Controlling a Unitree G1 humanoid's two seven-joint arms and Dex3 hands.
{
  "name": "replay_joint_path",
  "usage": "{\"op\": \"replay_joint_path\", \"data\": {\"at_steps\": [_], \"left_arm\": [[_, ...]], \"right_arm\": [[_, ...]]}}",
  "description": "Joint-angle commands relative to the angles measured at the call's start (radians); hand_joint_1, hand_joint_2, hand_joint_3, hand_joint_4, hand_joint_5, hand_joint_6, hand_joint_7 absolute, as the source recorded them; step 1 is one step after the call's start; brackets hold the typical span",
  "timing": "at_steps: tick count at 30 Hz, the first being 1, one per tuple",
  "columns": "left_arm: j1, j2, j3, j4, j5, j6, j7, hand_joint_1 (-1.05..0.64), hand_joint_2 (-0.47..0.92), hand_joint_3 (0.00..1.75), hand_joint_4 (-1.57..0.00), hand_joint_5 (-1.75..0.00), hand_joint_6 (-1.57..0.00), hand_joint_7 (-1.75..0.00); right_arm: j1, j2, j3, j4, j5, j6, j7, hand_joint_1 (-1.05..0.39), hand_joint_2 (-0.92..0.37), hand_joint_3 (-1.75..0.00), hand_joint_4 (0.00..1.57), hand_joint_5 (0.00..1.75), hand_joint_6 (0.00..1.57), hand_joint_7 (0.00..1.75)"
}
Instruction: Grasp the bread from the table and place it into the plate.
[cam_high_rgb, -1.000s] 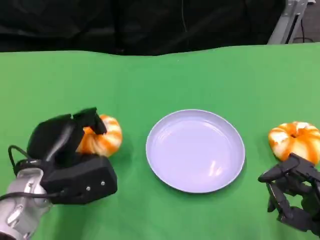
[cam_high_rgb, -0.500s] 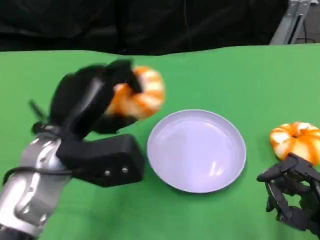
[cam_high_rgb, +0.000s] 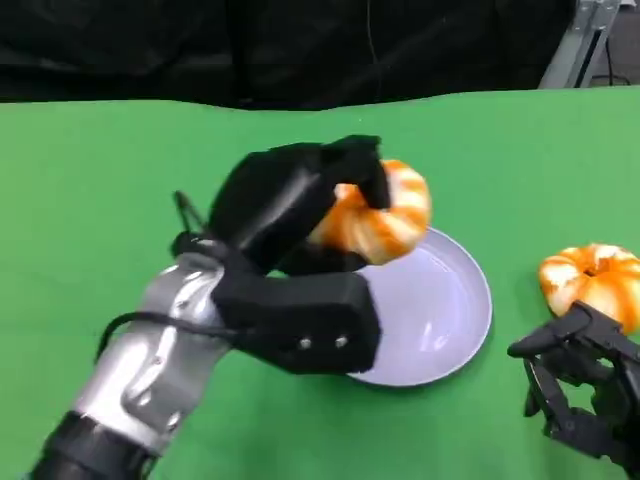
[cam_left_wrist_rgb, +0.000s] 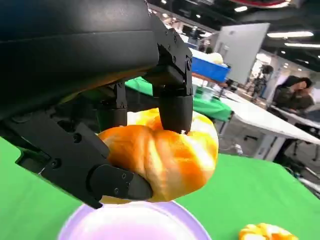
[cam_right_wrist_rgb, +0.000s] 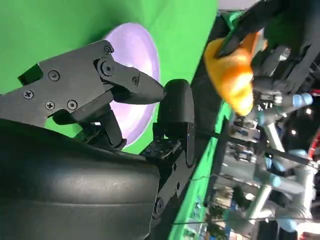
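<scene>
Now my left hand grips the bread, fingers curled over its top and thumb pressed beneath, holding it in the air over the left part of the plate. In the left wrist view the bread hangs just above the plate's rim. My right hand hovers above the green table, fingers mostly closed and holding nothing, just in front of a second bread lying right of the plate.
</scene>
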Motion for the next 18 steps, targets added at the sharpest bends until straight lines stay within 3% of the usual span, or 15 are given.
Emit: {"op": "replay_joint_path", "data": {"at_steps": [1, 8, 18], "left_arm": [[-0.019, 0.004, -0.023, 0.060, 0.019, -0.031, 0.003, -0.07, 0.83, 0.48, -0.70, -1.75, -0.57, -1.67], [-0.028, -0.010, -0.061, 0.119, 0.040, -0.040, -0.004, -0.10, 0.92, 0.32, -0.71, -1.75, -0.65, -1.51], [-0.044, -0.016, -0.113, 0.214, 0.103, -0.060, 0.021, -0.06, 0.92, 0.25, -0.67, -1.75, -0.60, -1.55]], "right_arm": [[0.002, 0.005, -0.002, -0.004, -0.002, -0.009, -0.023, -0.17, -0.78, -0.79, 0.82, 1.67, 0.76, 1.44], [0.006, 0.006, 0.002, -0.012, 0.000, 0.000, -0.031, -0.15, -0.77, -0.80, 0.82, 1.67, 0.76, 1.44], [0.001, 0.003, 0.005, -0.004, 0.012, -0.016, -0.024, -0.14, -0.76, -0.81, 0.82, 1.66, 0.76, 1.42]]}}
